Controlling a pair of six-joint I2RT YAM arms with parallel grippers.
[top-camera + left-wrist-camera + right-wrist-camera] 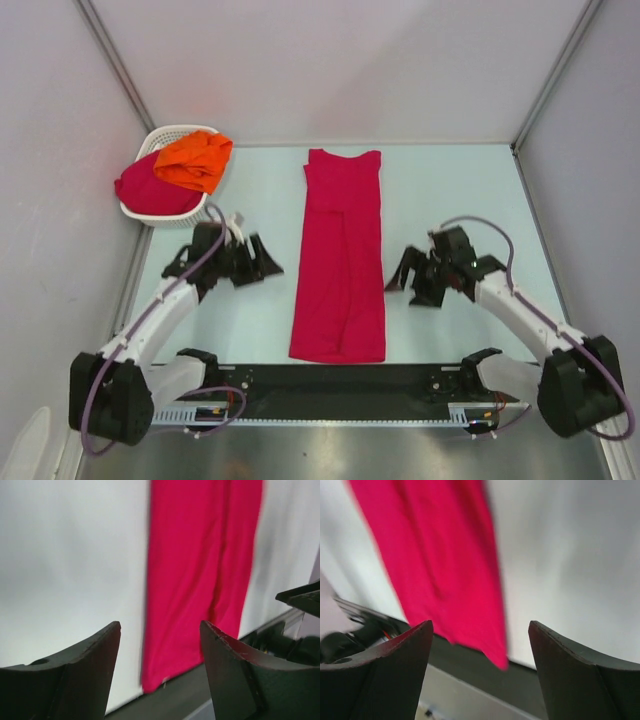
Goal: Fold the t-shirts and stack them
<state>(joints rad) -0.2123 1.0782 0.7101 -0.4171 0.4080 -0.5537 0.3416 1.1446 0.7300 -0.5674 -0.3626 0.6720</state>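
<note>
pale table [250, 325], white walls [350, 70], flat crimson t-shirt [340, 270]

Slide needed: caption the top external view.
Left end effector and right end effector, open, flank a folded crimson t-shirt; orange shirt and pink shirt in basket.

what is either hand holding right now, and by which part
Nothing is held. The left hand and the right hand are open, apart from the folded crimson t-shirt lying between them.
</note>
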